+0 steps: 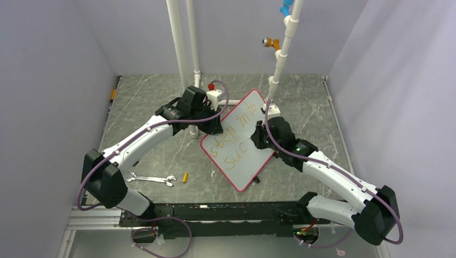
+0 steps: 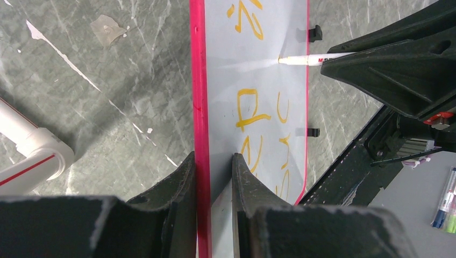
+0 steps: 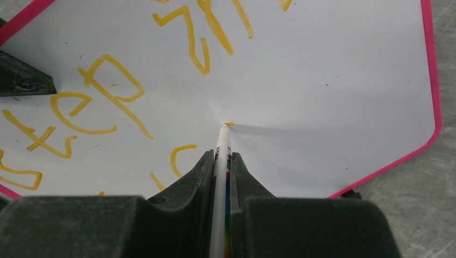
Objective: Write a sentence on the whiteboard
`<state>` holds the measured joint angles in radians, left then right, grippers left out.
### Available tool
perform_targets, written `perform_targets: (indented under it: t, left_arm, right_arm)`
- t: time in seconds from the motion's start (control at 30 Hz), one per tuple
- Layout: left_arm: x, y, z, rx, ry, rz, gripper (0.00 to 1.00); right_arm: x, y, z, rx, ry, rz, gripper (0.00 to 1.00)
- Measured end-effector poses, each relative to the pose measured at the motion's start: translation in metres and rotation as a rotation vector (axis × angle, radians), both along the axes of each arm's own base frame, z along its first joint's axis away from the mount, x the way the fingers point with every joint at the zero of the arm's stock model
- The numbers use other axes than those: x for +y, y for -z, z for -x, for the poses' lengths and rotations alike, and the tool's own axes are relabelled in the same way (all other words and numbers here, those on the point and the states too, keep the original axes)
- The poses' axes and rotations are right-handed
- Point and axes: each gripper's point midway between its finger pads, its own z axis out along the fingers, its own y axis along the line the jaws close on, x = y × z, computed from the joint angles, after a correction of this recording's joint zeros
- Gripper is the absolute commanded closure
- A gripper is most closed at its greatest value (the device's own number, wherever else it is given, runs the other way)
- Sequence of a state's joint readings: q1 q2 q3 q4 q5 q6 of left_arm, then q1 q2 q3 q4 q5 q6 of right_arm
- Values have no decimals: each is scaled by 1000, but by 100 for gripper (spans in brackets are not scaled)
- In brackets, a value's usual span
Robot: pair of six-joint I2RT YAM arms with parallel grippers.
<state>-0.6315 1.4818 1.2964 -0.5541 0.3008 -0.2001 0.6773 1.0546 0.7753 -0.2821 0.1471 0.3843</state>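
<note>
The whiteboard [image 1: 253, 167], white with a pink rim, lies tilted on the table between both arms. My left gripper [image 1: 215, 126] is shut on its upper left edge; in the left wrist view the fingers [image 2: 213, 161] pinch the pink rim of the whiteboard [image 2: 258, 32]. My right gripper [image 1: 258, 134] is shut on a white marker [image 3: 222, 137], whose tip touches the whiteboard [image 3: 333, 80] beside a small fresh yellow mark. The sentence [image 1: 232, 141] reads "step into" over "suc" in orange-yellow letters, which also show in the wrist views [image 3: 107, 91] [image 2: 250, 110].
A wrench [image 1: 151, 179] and a small yellow cap [image 1: 185, 177] lie on the table left of the board. White pipes [image 1: 180, 43] [image 1: 282, 54] rise behind it, and a pipe foot [image 2: 32, 156] stands near the left gripper. Spare markers [image 2: 446, 201] lie off the table edge.
</note>
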Motion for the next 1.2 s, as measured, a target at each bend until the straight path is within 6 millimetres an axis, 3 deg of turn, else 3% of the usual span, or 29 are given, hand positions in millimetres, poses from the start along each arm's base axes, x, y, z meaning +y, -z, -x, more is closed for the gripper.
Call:
perform_targets:
  t: [0.47, 1.2]
  left_arm:
    - [0, 0, 0, 1, -1, -2, 100]
    - [0, 0, 0, 1, -2, -2, 100]
  right_arm:
    - [3, 3, 10, 8, -39, -32, 100]
    - [-9, 17, 19, 30, -9, -14, 100]
